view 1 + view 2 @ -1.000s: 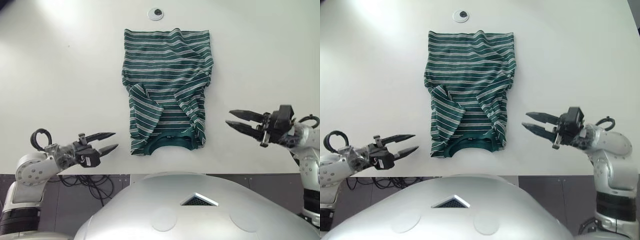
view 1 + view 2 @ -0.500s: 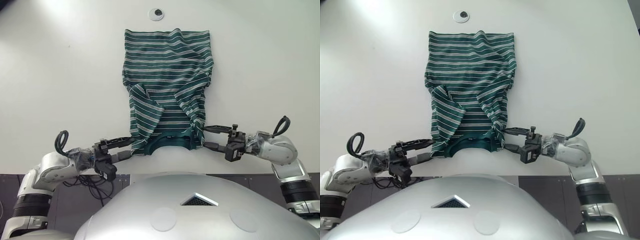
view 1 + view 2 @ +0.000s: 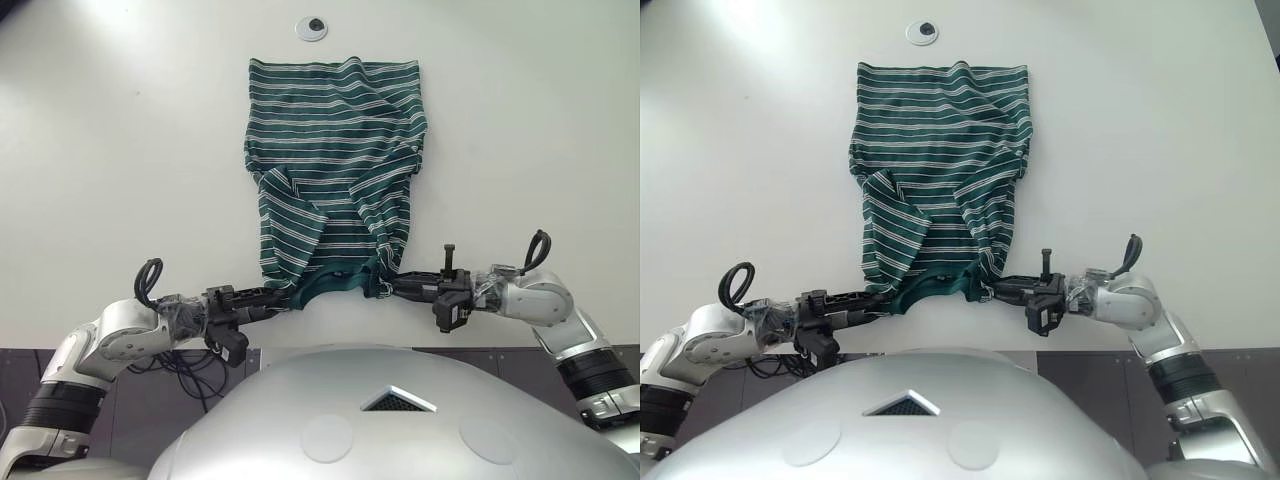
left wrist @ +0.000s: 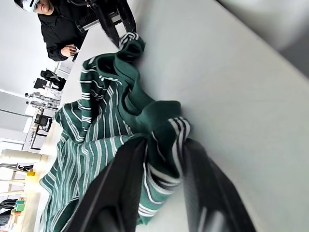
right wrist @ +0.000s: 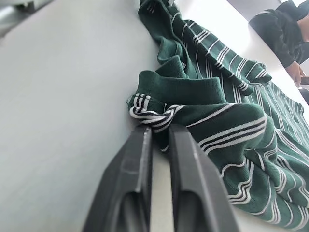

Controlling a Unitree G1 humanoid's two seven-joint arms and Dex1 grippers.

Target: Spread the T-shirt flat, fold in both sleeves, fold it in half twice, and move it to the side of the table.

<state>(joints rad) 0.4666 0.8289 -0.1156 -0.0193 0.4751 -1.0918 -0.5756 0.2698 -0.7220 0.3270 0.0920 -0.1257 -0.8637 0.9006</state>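
The green, white-striped T-shirt [image 3: 335,160] lies on the white table [image 3: 120,150] with both sleeves folded in. Its collar end faces me near the front edge. My left gripper [image 3: 283,296] is at the near left corner beside the collar, shut on a bunch of striped cloth [image 4: 161,145]. My right gripper [image 3: 383,287] is at the near right corner, with its fingers pinched on the striped shoulder [image 5: 159,128]. Both corners are pulled slightly inward and puckered. The far half of the shirt rests flat with some wrinkles.
A small white disc with a dark centre [image 3: 312,27] sits on the table just beyond the shirt's far edge. The table's front edge [image 3: 120,347] runs right under both grippers. Cables [image 3: 180,365] hang below it on the left. Bare tabletop stretches to either side of the shirt.
Both grippers came in from the sides, open, to the shirt's near corners and have shut on the cloth. The corners are now bunched inward.
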